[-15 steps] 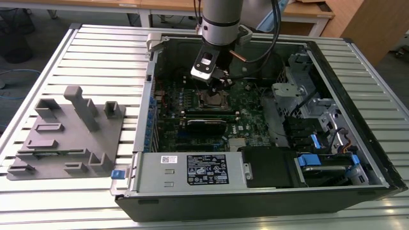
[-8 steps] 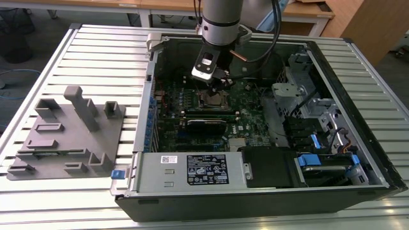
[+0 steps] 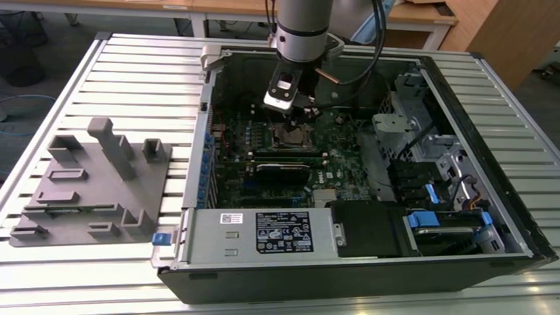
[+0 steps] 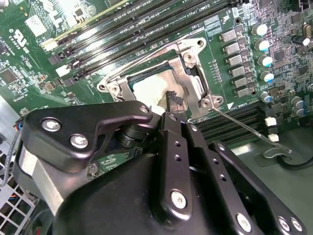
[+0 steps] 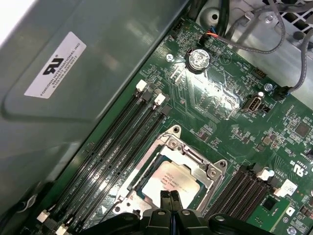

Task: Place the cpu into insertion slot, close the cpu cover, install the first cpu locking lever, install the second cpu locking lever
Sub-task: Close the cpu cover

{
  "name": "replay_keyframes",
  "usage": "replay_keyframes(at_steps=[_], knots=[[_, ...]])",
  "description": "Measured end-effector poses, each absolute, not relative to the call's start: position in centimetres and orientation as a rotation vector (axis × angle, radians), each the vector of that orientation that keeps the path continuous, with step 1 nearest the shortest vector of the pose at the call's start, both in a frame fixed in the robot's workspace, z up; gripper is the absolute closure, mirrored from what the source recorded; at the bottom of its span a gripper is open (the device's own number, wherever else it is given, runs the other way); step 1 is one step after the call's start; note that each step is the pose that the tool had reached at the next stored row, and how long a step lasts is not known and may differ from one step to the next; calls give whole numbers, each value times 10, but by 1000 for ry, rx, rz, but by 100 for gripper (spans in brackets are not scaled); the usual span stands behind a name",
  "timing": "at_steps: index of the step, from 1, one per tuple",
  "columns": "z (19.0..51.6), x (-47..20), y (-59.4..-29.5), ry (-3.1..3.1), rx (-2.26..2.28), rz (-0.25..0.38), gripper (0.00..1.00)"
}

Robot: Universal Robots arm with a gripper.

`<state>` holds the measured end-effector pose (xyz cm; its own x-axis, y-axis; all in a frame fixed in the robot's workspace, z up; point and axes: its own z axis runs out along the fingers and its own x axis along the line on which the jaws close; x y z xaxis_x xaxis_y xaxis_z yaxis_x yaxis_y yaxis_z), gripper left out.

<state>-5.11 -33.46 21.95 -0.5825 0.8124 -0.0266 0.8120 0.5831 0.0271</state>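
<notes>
The cpu (image 5: pixel 171 178) lies flat in the insertion slot (image 3: pixel 292 136), its silver top showing through the window of the cpu cover (image 5: pixel 196 165). The cover appears to lie down over the chip in both wrist views. My gripper (image 5: pixel 170 197) is shut, with nothing seen between its black fingertips (image 5: pixel 165 197), and it hovers right at the chip's edge. In the second wrist view the fingertip (image 4: pixel 173 98) sits over the bright cpu (image 4: pixel 146 88). A thin metal locking lever (image 4: pixel 244 128) sticks out sideways from the cover (image 4: pixel 188 61).
Long black memory slots (image 5: pixel 122 142) run beside the socket, with a coin battery (image 5: pixel 199 58) further off. The case wall (image 5: pixel 98 73) stands close by. A drive cage (image 3: pixel 420 131) and power supply (image 3: pixel 262 233) crowd the case. A grey fixture block (image 3: pixel 88 190) sits at the exterior view's left.
</notes>
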Motion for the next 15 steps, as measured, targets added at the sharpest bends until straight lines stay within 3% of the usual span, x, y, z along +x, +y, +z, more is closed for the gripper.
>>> replay_keyframes(at_steps=[15], knots=[[220,-51,-335,2828,1284,21,89]])
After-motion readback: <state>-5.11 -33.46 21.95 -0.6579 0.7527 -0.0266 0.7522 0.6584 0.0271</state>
